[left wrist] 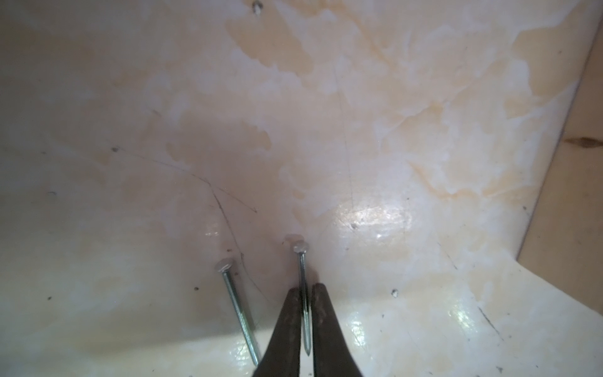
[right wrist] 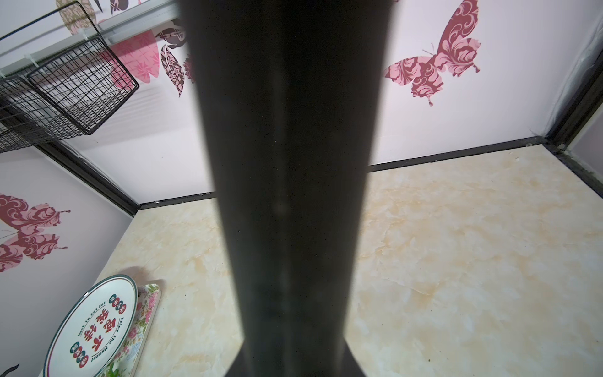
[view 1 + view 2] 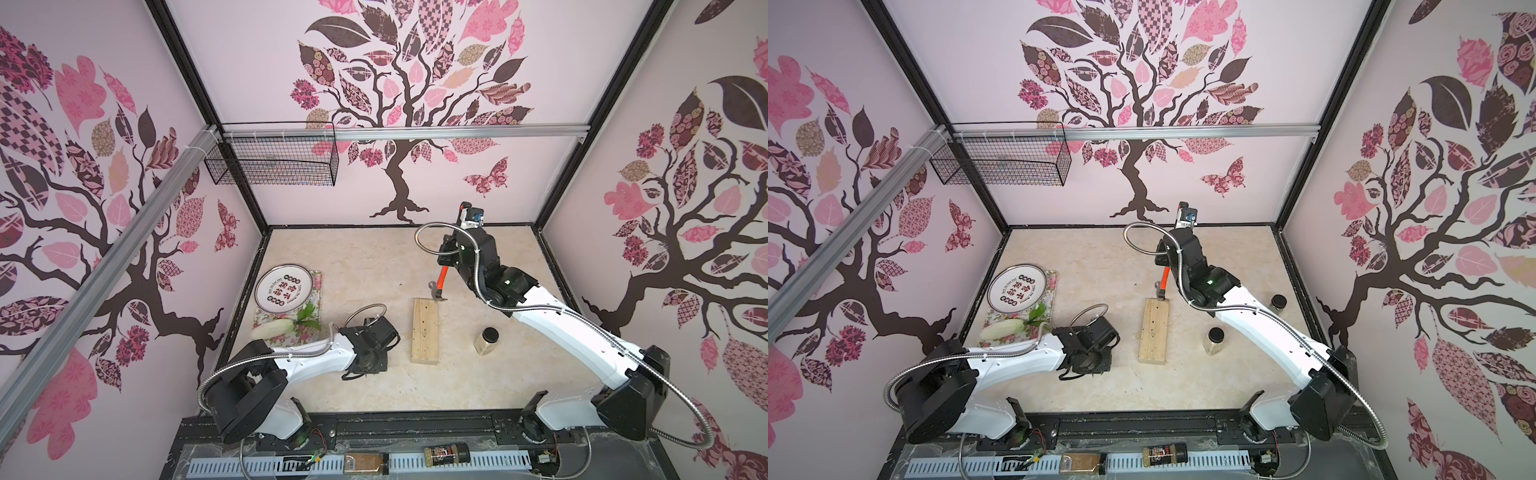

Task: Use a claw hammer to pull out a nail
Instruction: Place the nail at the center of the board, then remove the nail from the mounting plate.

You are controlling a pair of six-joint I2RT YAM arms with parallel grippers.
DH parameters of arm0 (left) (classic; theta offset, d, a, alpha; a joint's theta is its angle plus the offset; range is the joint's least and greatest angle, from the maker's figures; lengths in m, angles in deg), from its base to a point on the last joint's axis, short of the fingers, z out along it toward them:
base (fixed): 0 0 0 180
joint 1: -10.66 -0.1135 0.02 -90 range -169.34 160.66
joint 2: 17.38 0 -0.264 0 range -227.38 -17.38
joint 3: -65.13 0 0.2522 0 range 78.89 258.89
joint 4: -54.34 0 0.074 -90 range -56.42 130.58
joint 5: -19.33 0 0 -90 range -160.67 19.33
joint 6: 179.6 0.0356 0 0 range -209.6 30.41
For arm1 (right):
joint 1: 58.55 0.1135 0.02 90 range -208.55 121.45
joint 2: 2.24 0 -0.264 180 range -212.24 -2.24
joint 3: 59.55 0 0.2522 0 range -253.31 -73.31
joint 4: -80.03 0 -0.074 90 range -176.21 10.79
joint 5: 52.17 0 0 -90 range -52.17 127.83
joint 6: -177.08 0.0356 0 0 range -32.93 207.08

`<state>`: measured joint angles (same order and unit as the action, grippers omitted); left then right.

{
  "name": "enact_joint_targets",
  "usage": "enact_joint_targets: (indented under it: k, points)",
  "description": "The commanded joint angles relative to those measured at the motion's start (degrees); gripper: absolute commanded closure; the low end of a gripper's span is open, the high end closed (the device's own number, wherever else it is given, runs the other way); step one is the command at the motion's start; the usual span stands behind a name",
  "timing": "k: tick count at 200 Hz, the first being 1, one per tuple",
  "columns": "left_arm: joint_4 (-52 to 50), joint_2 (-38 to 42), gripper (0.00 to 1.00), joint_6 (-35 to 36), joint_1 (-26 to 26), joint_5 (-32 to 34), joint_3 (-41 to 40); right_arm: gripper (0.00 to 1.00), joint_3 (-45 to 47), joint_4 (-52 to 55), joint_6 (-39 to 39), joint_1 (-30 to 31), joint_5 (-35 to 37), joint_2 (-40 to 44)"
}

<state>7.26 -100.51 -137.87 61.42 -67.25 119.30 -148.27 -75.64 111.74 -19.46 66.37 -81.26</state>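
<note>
The claw hammer (image 3: 441, 277) hangs head-down, its orange neck showing. Its steel head (image 3: 436, 291) is at the far end of the pale wooden block (image 3: 424, 330). My right gripper (image 3: 448, 254) is shut on its black handle (image 2: 290, 163), which fills the middle of the right wrist view and hides the fingers. In the left wrist view my left gripper (image 1: 306, 289) is low over the table, left of the block. Its dark fingers are closed tight around the shaft of a nail (image 1: 302, 271) whose head touches the table. A second nail (image 1: 236, 303) lies loose beside it.
A printed plate (image 3: 284, 289) leans on a floral tray (image 3: 312, 291) with a white vegetable (image 3: 269, 330) at the left. A black-lidded jar (image 3: 487, 340) stands right of the block and another jar (image 3: 1277, 303) is behind the right arm. A wire basket (image 3: 274, 160) hangs on the back wall.
</note>
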Motion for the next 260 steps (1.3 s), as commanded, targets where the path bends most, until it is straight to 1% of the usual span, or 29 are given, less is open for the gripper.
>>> enact_joint_targets:
  k: [1, 39, 102, 119, 135, 149, 164, 177, 186, 204, 228, 239, 260]
  points:
    - [-0.42, -2.13, 0.88, -0.86, 0.24, 0.16, -0.79, 0.95, -3.30, -3.27, 0.82, 0.20, 0.92, 0.46]
    - [-1.87, -0.62, 0.79, -0.34, 0.30, 1.27, 0.97, 0.95, -3.27, -3.10, 0.78, 0.24, 0.91, 0.45]
    - [-4.19, 1.96, 0.75, 0.74, 0.31, 2.15, 4.14, 0.95, -2.86, -2.97, 0.91, 0.20, 1.00, 1.05]
    - [-5.40, 3.82, 0.71, 1.60, 0.31, 2.55, 5.58, 0.95, -2.60, -2.93, 0.91, 0.20, 1.17, 1.24]
    - [-5.43, 6.38, 0.63, 3.37, 0.35, 1.79, 6.80, 0.95, -2.62, -2.92, 0.91, 0.20, 1.09, 1.27]
    - [-5.14, 8.33, 0.50, 5.55, 0.30, 0.92, 8.24, 0.95, -2.64, -3.01, 0.86, 0.20, 1.08, 1.16]
    - [-5.75, 9.66, 0.42, 8.70, 0.30, -0.20, 10.37, 0.95, -3.15, -2.92, 0.74, 0.20, 0.83, 0.81]
    - [-5.96, 10.42, 0.32, 11.05, 0.17, -1.83, 12.10, 0.95, -3.23, -2.83, 0.73, 0.20, 0.52, 0.71]
    - [-5.86, 10.96, 0.28, 12.37, 0.06, -2.89, 13.04, 0.95, -3.20, -2.83, 0.65, 0.23, 0.47, 0.71]
    - [-4.87, 11.73, 0.22, 14.39, -0.66, -6.38, 14.34, 0.95, -3.27, -2.83, 0.48, 0.22, 0.55, 0.74]
    - [-3.00, 12.38, 0.13, 16.12, -3.16, -13.67, 15.66, 0.94, -3.57, -2.66, 0.34, 0.21, 0.65, 0.65]
    - [-1.76, 12.81, 0.03, 16.98, -4.51, -17.21, 16.01, 0.95, -3.77, -2.60, 0.30, 0.20, 0.65, 0.67]
    - [-1.13, 13.85, 0.02, 18.75, -6.55, -20.73, 17.73, 0.95, -3.97, -2.33, 0.12, 0.20, 0.65, 0.39]
